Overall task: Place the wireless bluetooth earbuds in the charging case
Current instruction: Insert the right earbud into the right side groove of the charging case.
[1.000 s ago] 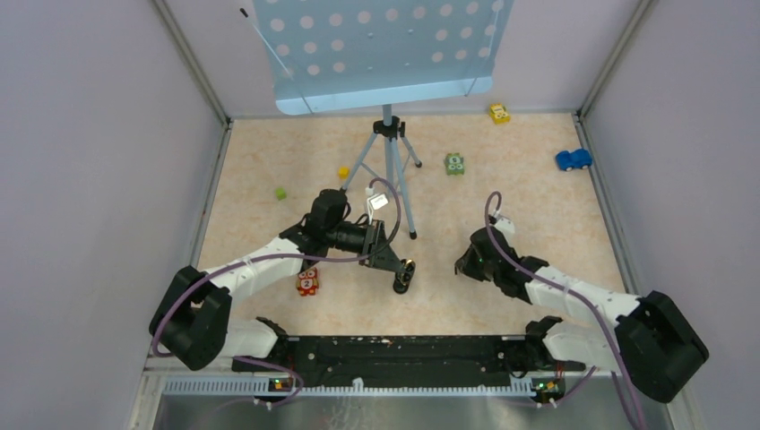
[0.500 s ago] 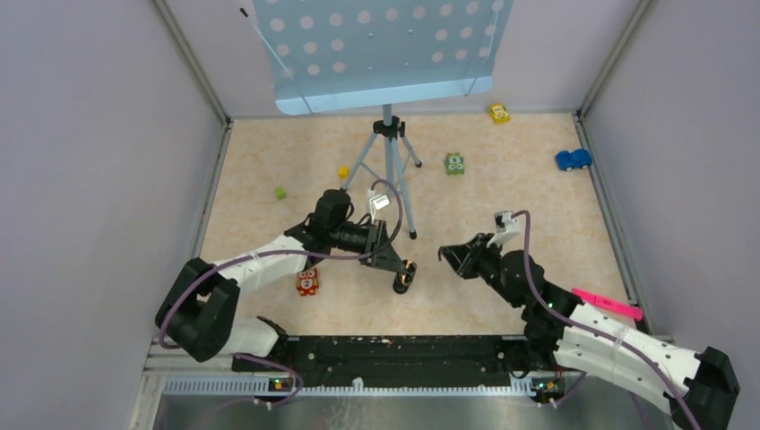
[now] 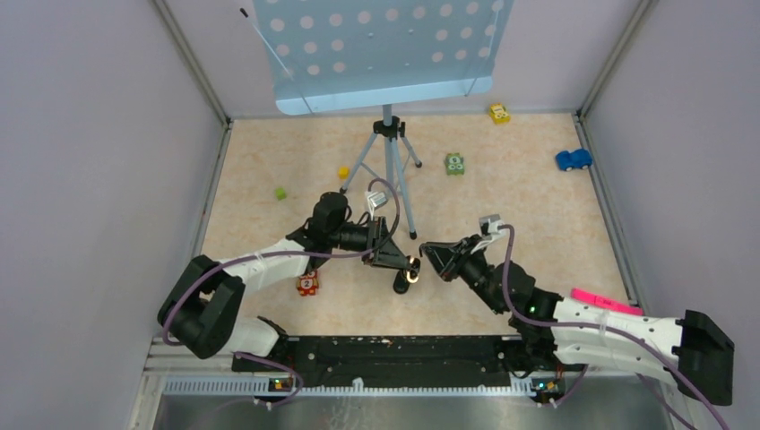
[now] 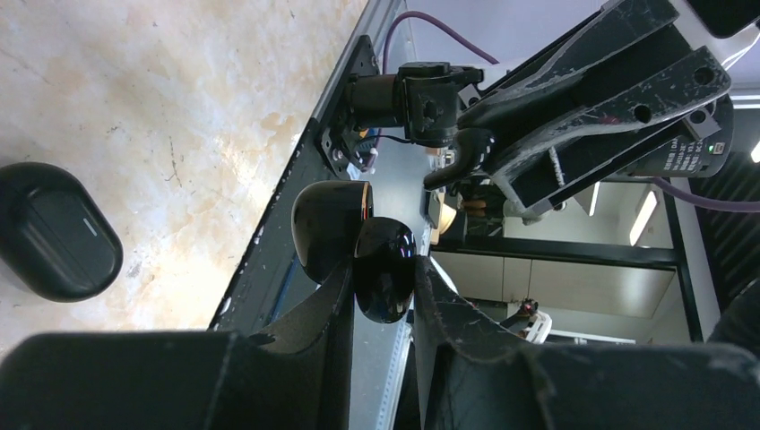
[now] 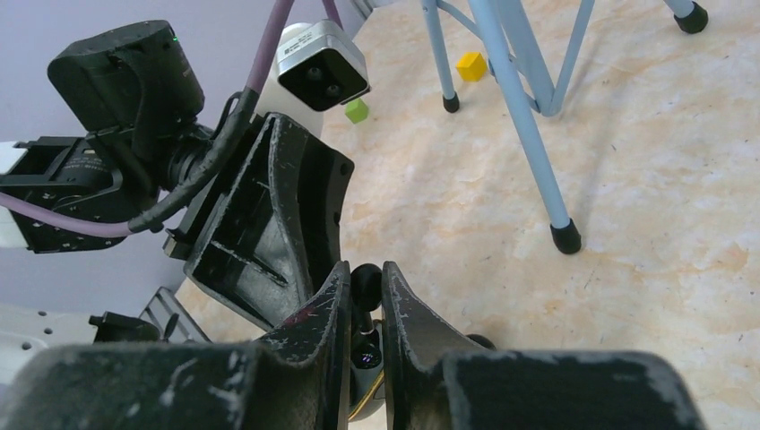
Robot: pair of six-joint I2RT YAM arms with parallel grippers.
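Observation:
My left gripper (image 4: 382, 270) is shut on the charging case (image 4: 385, 291), a glossy black oval held off the table, with its open lid (image 4: 330, 224) beside it. In the top view the case (image 3: 412, 267) shows a bright rim at the left fingertips. My right gripper (image 5: 366, 276) is shut on a tiny black earbud (image 5: 366, 281), just above the case's gold-rimmed inside (image 5: 369, 360), where a small purple light glows. Seen from above, the right gripper (image 3: 427, 252) points left, almost touching the case. No other earbud shows.
A second black rounded pebble (image 4: 56, 230) (image 3: 401, 285) lies on the table under the left gripper. A tripod stand (image 3: 391, 170) is close behind. Red number blocks (image 3: 307, 283), small green (image 3: 280, 193) and yellow (image 3: 342, 172) blocks, a green toy (image 3: 454, 164), yellow (image 3: 499, 113) and blue (image 3: 573, 159) cars are scattered around.
My right arm has swung left and stretched out, bringing the earbud up to the case. The left gripper has tilted the case slightly toward it. A pink strip now shows at the right edge.

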